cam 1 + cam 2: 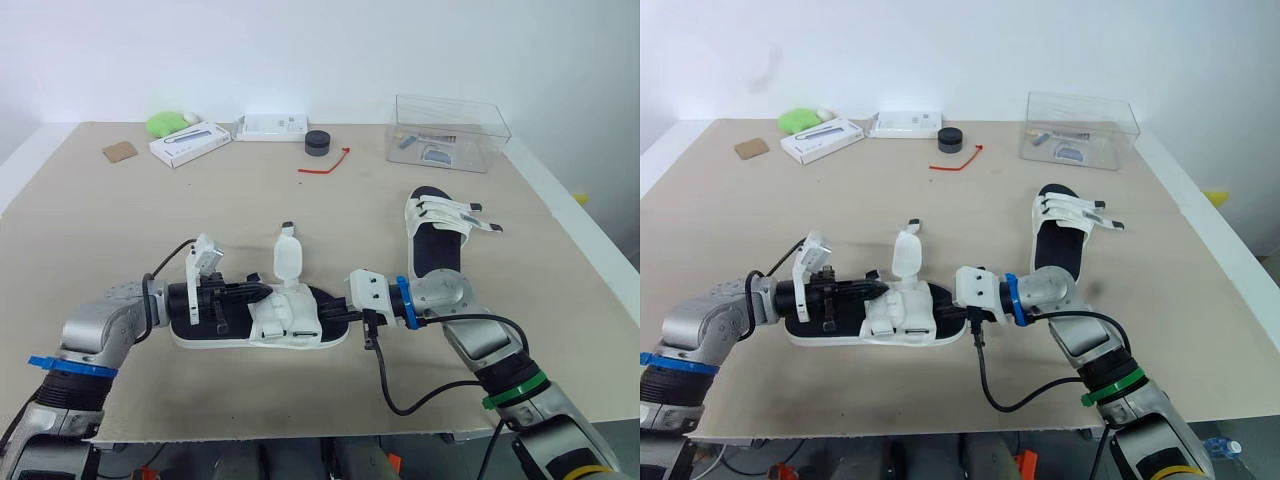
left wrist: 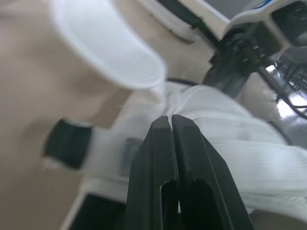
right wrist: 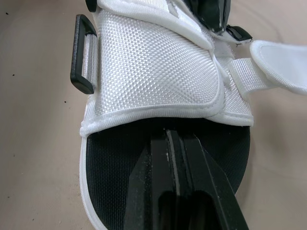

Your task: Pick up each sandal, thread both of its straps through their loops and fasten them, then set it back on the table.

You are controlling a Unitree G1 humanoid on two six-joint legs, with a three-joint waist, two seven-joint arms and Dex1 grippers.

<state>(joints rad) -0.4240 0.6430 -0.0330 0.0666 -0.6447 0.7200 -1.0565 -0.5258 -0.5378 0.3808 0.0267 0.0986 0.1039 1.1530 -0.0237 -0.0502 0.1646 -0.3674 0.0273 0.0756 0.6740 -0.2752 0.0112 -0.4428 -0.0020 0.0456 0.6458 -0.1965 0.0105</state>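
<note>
One sandal (image 1: 260, 325), with a white sole, black footbed and white straps, lies on its sole near the table's front edge. One of its strap flaps (image 1: 287, 255) stands upright and loose. A black loop (image 3: 82, 53) sticks out at the side of its wide strap (image 3: 153, 67). My left gripper (image 1: 248, 296) reaches in from the left over the heel end, its fingers shut with their tips against the white strap fabric (image 2: 211, 124). From the right, my right gripper (image 1: 338, 316) lies shut on the black footbed (image 3: 120, 143) at the toe end. The second sandal (image 1: 436, 236) rests farther back on the right.
A clear plastic box (image 1: 448, 130) stands at the back right. Along the back lie a black round object (image 1: 318, 142), a red tie (image 1: 325, 166), two white boxes (image 1: 190, 142) (image 1: 272, 127), a green object (image 1: 167, 122) and a brown card (image 1: 119, 151).
</note>
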